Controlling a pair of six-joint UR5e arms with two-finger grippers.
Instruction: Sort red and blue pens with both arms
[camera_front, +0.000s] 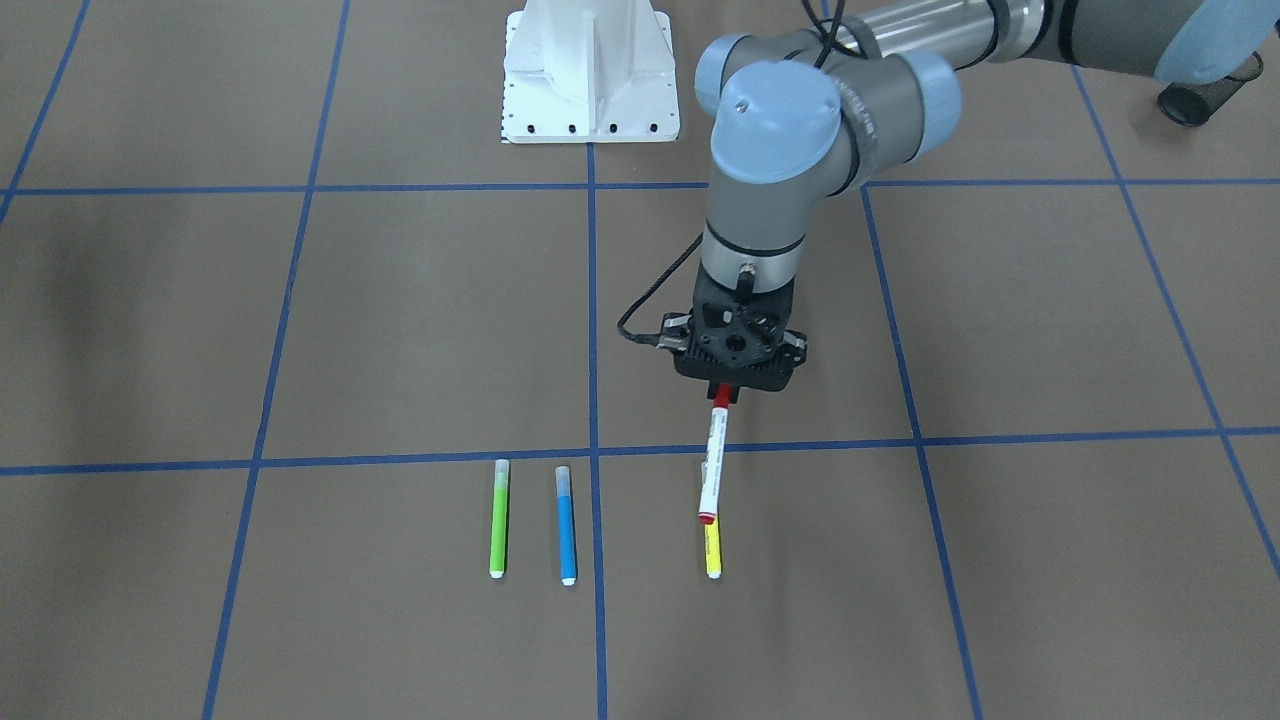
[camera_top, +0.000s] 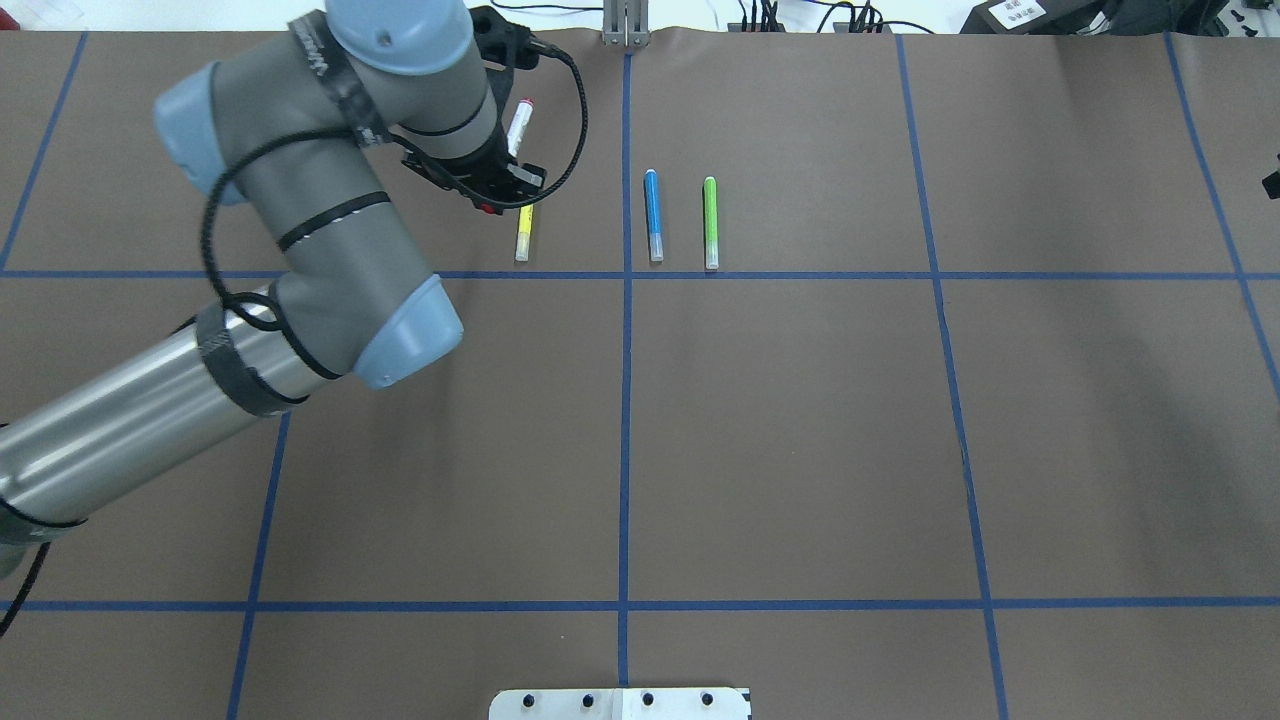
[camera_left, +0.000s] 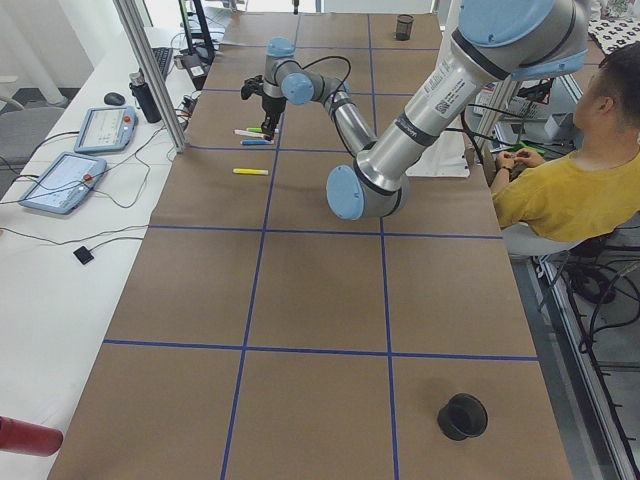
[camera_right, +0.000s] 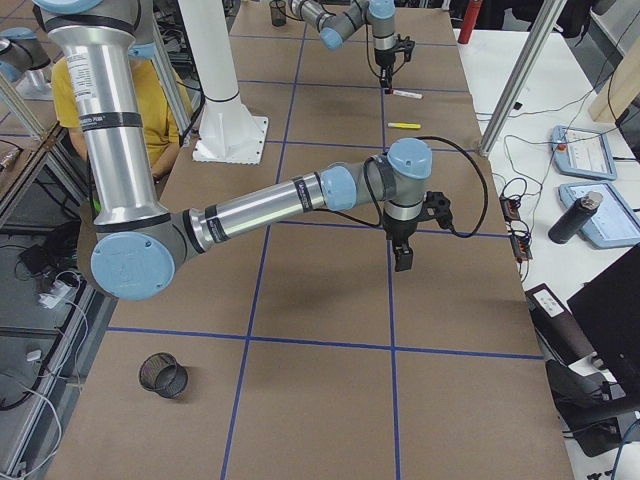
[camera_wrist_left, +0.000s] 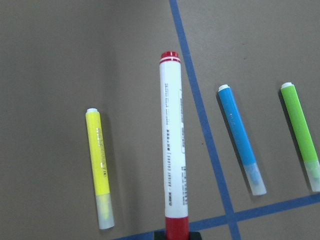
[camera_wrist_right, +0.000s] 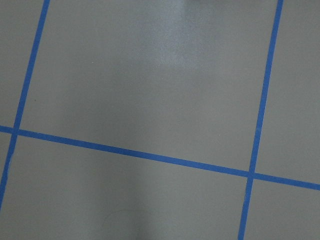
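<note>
Overhead exterior layout: brown paper-covered tabletop (camera_top: 800, 430) gridded with blue tape (camera_top: 624, 450). Three slim markers lie side by side on its far half, and the grey-and-silver left arm (camera_top: 330, 230) reaches over them.
Left claw: the black left claw (camera_front: 720, 388) is clenched on the red cap of the slim white-barrelled red pen (camera_front: 714, 460).
Red pen: held clear of the tabletop, with its long axis roughly parallel to the lying markers. The capped end sits in the claw, nearer the robot's base. The red free end points away from the base and slants down. In the front-facing view it overlaps the yellow plastic marker (camera_front: 713, 555).
Blue pen: the slim blue-barrelled blue pen (camera_front: 566, 530) lies flat, apart from the claw, between the yellow marker and the green plastic marker (camera_front: 499, 525). Its clear cap is toward the robot and its white end away.
Right claw: the black right claw (camera_right: 403, 258) on the grey right arm (camera_right: 260, 210) hangs over the tabletop, well apart from the pens. Whether it is clenched or released cannot be told.
</note>
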